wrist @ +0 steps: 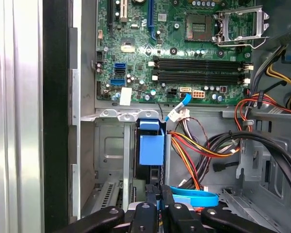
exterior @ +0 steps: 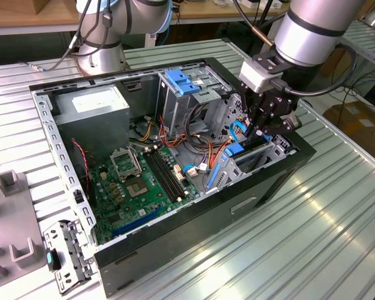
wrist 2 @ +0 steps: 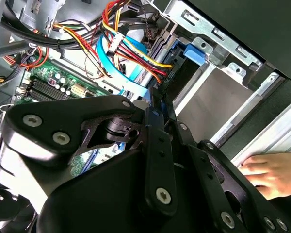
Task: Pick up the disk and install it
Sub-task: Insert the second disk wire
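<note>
the ribbed metal table [exterior: 312, 244] carries an open black computer case [exterior: 194, 237] lying on its side, its interior facing up. inside the case, the green motherboard [exterior: 140, 187] fills the floor, with black memory slots [wrist: 199, 70] and an empty processor socket [wrist: 240, 24] visible in the first wrist view. toward the exterior view's left, a grey power-supply box [exterior: 90, 109] with a white sticker sits in the case corner, and beside it stands a metal drive cage [exterior: 194, 94] topped by a blue plastic latch [exterior: 182, 81]. bundles of red, yellow and orange wiring [exterior: 194, 134] run between the cage and the board. the robot arm [exterior: 312, 28] reaches down at the exterior view's right end of the case, its black gripper [exterior: 265, 122] lowered over the metal drive bay [exterior: 262, 156] there. the disk [wrist: 151, 145] stands on edge in that bay, partly sunk between the bay's metal walls, its blue plastic side rail facing up in the first wrist view and its dark body showing below the blue rail [wrist 2: 194, 51] in the second wrist view. the gripper's fingers [wrist: 155, 206] are pressed in close on the top edge of the disk, shut together. a flat blue data cable [wrist: 194, 196] curves just beside the fingers. a person's hand [wrist 2: 271, 172] rests against the case's outer side in the second wrist view. on the table at the exterior view's left lie grey moulded fixtures [exterior: 9, 181] and a small metal bracket [exterior: 65, 253] with a teal tab.
</note>
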`<state>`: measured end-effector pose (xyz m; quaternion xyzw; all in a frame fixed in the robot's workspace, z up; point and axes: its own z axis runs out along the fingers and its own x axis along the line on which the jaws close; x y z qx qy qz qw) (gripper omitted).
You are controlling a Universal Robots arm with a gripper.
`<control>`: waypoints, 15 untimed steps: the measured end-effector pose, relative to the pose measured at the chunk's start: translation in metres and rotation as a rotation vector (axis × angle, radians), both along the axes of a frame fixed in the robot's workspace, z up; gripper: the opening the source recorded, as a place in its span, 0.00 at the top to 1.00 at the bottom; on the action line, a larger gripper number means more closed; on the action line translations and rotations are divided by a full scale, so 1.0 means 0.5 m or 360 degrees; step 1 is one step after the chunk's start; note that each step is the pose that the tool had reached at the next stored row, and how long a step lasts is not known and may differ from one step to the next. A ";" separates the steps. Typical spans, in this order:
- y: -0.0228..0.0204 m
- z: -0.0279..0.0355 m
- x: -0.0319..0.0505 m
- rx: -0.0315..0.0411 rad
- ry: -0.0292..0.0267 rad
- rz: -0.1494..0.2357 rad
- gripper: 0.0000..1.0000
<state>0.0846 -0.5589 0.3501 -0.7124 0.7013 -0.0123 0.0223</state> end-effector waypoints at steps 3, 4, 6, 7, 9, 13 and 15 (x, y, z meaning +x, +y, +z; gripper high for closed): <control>0.0000 -0.002 0.000 0.0000 0.00000 0.0000 0.84; 0.0000 -0.002 0.000 0.0000 0.00000 0.0000 0.84; 0.0000 -0.002 0.000 0.0000 0.00000 -0.0001 0.84; 0.0000 -0.003 0.000 0.0000 0.00000 -0.0001 0.84; 0.0000 -0.004 0.000 0.0001 0.00000 -0.0001 0.84; -0.0001 -0.006 0.000 0.0002 0.00000 -0.0001 0.84; 0.0000 -0.006 0.000 0.0006 0.00000 -0.0001 0.84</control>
